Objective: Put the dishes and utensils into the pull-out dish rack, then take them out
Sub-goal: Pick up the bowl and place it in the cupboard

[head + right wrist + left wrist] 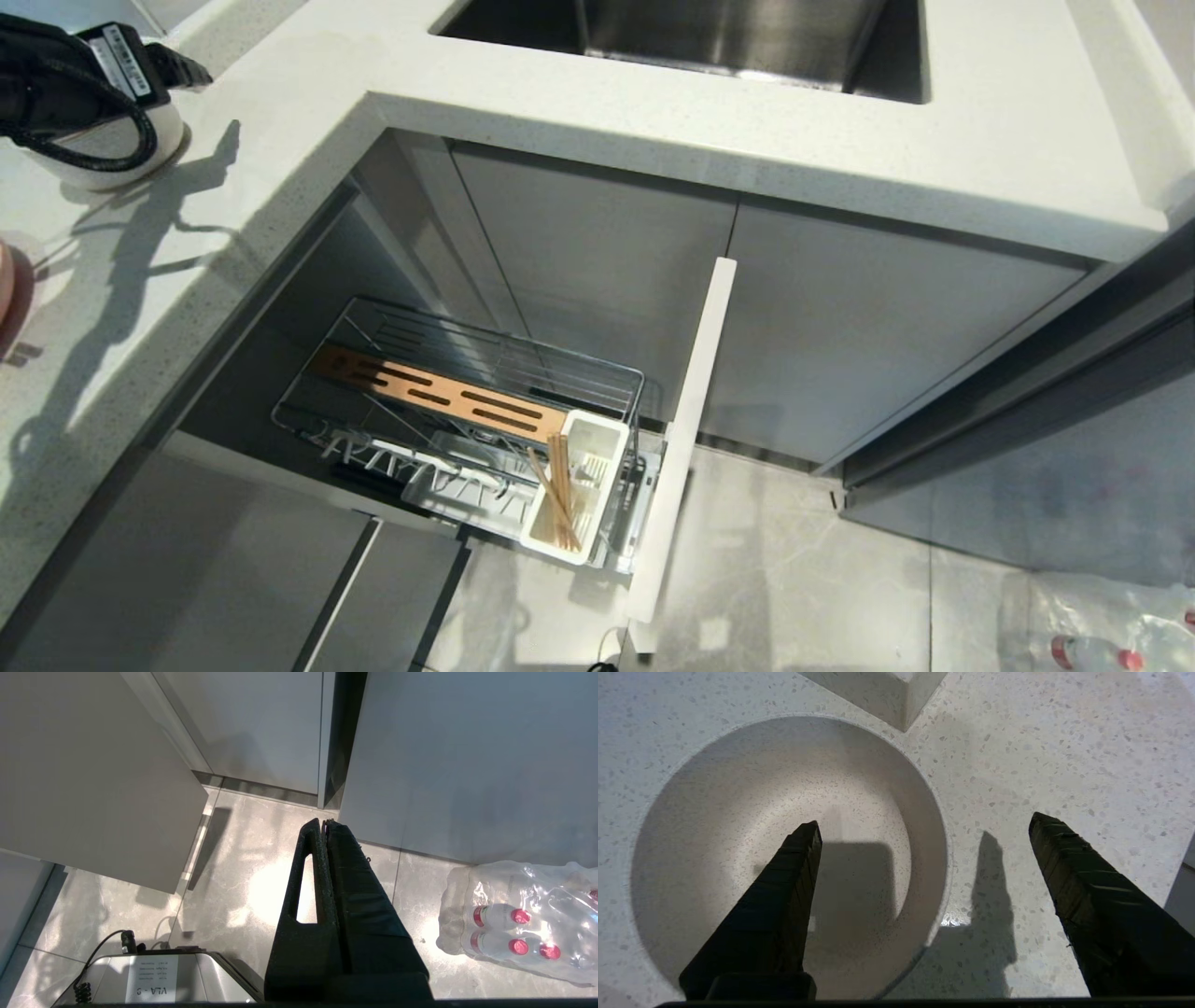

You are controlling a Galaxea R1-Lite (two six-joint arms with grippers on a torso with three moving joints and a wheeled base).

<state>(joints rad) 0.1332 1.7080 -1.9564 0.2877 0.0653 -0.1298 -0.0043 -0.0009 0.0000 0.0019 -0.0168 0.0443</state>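
The bowl [738, 826] sits on the speckled white counter [1064, 756], left pincer [924, 828] spread astride its rim, right pincer [325, 826] closed above grey floor tiles [243, 858].

1. Left hand [924, 826] points down, its two black fingers [784, 882] spread wide apart, gripping nothing.
2. Left wrist sits at the far left edge of the head view, cable looped around it.
3. Right hand [325, 823] hangs low, pointing down, fingers pressed together, empty.

chopsticks [558, 499] in cutlery box [597, 439], bowl [738, 812] on counter [1064, 742]
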